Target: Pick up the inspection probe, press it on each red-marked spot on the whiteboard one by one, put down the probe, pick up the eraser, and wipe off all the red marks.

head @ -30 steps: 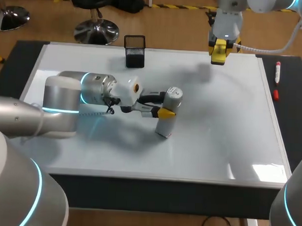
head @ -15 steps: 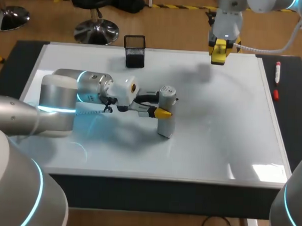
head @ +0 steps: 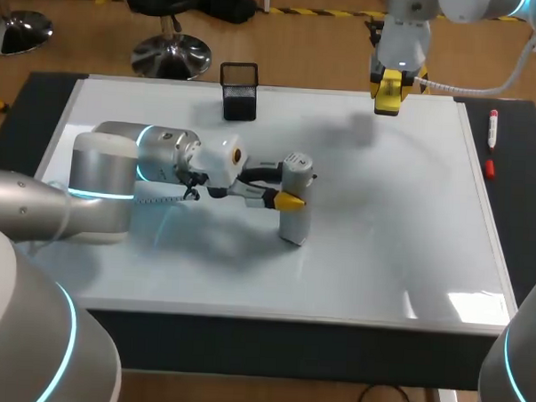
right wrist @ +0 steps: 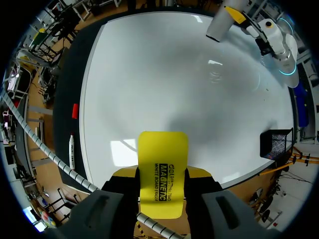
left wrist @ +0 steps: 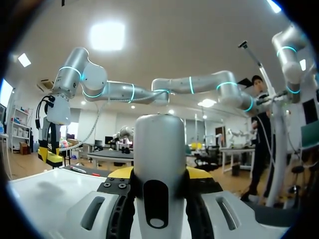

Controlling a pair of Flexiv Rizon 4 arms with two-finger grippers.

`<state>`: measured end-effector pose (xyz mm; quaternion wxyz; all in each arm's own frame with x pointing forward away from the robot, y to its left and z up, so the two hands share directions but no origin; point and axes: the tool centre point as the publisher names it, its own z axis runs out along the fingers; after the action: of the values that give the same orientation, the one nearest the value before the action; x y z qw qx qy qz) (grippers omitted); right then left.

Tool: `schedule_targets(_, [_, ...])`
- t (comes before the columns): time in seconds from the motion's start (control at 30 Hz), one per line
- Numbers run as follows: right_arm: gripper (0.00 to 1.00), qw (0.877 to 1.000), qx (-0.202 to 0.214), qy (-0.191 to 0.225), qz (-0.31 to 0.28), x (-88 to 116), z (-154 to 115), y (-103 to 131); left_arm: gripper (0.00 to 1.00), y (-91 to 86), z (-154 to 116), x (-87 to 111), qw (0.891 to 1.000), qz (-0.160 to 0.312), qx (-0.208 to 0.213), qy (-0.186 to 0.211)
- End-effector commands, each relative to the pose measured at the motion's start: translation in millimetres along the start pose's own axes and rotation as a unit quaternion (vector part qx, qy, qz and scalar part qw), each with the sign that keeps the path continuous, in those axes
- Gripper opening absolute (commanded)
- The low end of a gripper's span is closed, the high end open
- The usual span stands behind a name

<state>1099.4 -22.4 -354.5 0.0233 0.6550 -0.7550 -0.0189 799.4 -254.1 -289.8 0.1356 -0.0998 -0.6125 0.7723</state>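
On the whiteboard (head: pixel 409 225), inspection probe (head: pixel 295 223) is held upright, clamped in left gripper (head: pixel 291 191); eraser (right wrist: pixel 163 154) is pinched by right gripper (head: pixel 388 92), well apart.

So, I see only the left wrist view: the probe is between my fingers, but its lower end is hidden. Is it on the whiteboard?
Observer: Yes, in the head view the probe stands nearly upright with its lower end on the whiteboard.
Operator: And the other arm, what does it hold?
Observer: The right gripper is shut on the yellow eraser, above the whiteboard's far edge.
Operator: Any red marks visible?
Observer: None show on the whiteboard's bare surface.
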Motion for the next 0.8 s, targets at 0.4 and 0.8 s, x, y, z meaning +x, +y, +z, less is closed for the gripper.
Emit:
schedule_targets(0.4, [0.0,1.0,0.0,0.002,-0.001,0.9,-1.6,-0.3,0.0,-37.7,-10.7,-0.7,0.999,0.028,0.023,-0.004])
schedule_targets(0.8, [0.0,1.0,0.0,0.002,-0.001,0.9,-1.6,-0.3,0.0,-68.6,-69.4,-24.8,0.995,0.054,0.035,-0.074])
